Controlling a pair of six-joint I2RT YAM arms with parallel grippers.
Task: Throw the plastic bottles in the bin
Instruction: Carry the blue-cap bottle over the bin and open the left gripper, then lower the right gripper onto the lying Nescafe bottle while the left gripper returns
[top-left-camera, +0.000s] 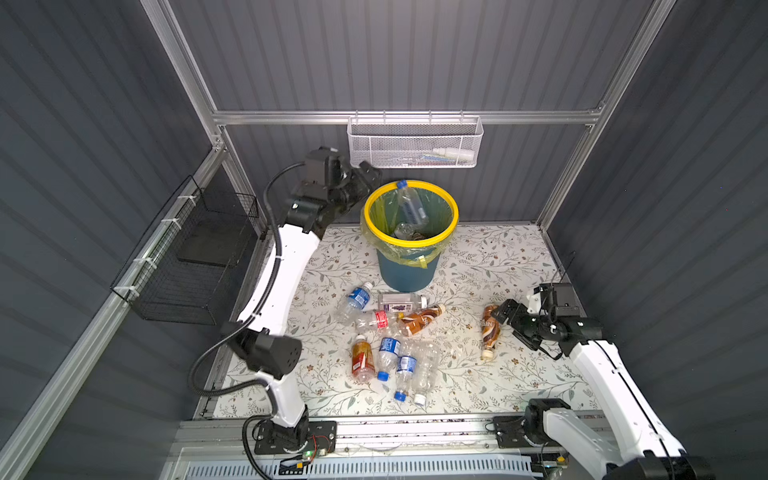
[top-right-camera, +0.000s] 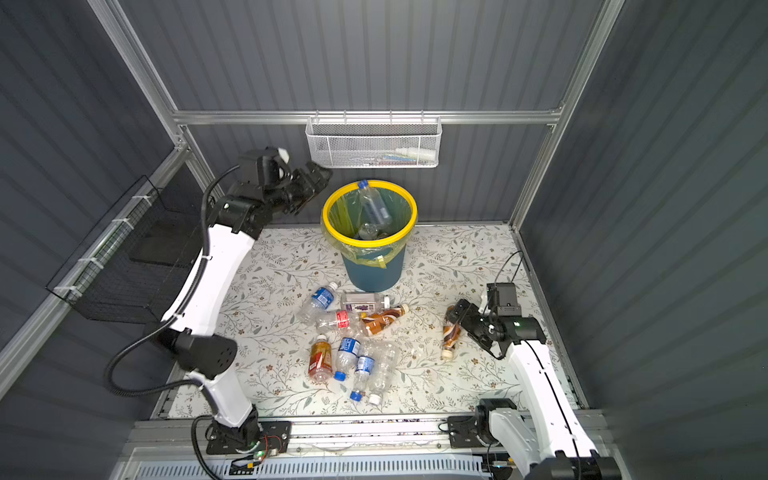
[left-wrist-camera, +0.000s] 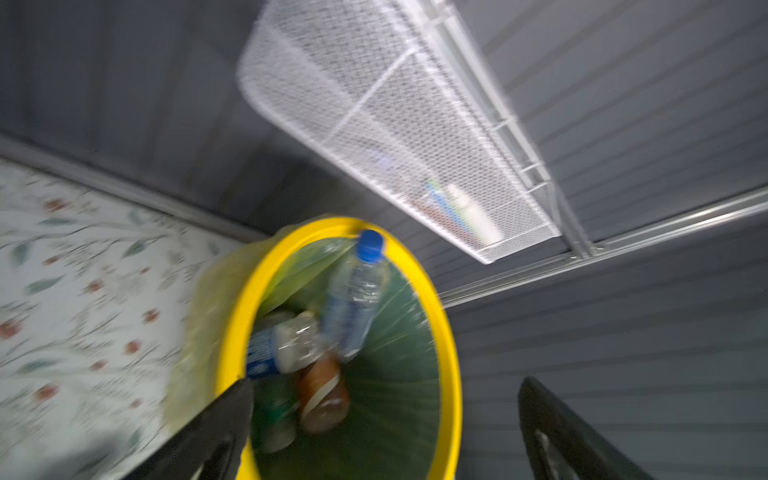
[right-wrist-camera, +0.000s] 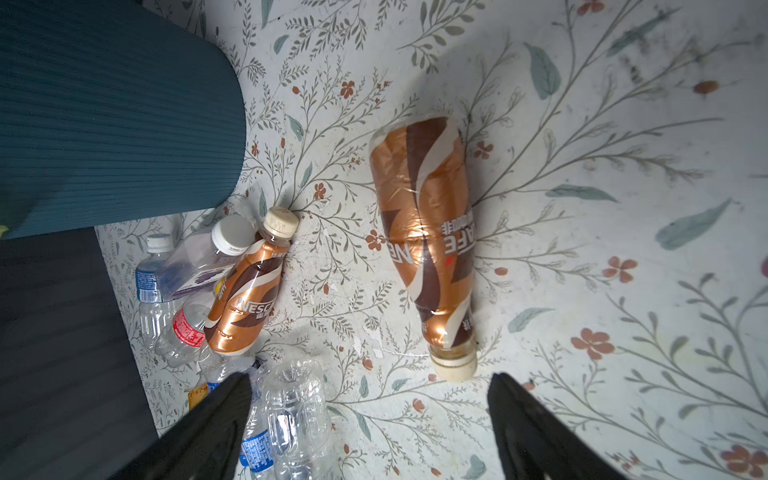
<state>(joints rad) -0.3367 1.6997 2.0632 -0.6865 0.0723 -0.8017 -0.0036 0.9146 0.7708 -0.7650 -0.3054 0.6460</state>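
Done: a few plastic bottles (left-wrist-camera: 353, 291) in bin (top-left-camera: 411, 240), far edge of table (top-left-camera: 519, 374) | your left gripper (left-wrist-camera: 384, 382) spread wide, empty, above bin | your right gripper (right-wrist-camera: 370, 380) spread wide, empty, over brown bottle (right-wrist-camera: 428, 232) near right edge | about nine remain.

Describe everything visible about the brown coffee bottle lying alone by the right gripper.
The brown coffee bottle is plastic, wrapped in a glossy copper, dark-brown and cream swirl label with white lettering, and capped in cream. Its body looks dented. It lies on its side on the floral tablecloth, apart from the other bottles, by the open right gripper, which does not grip it.
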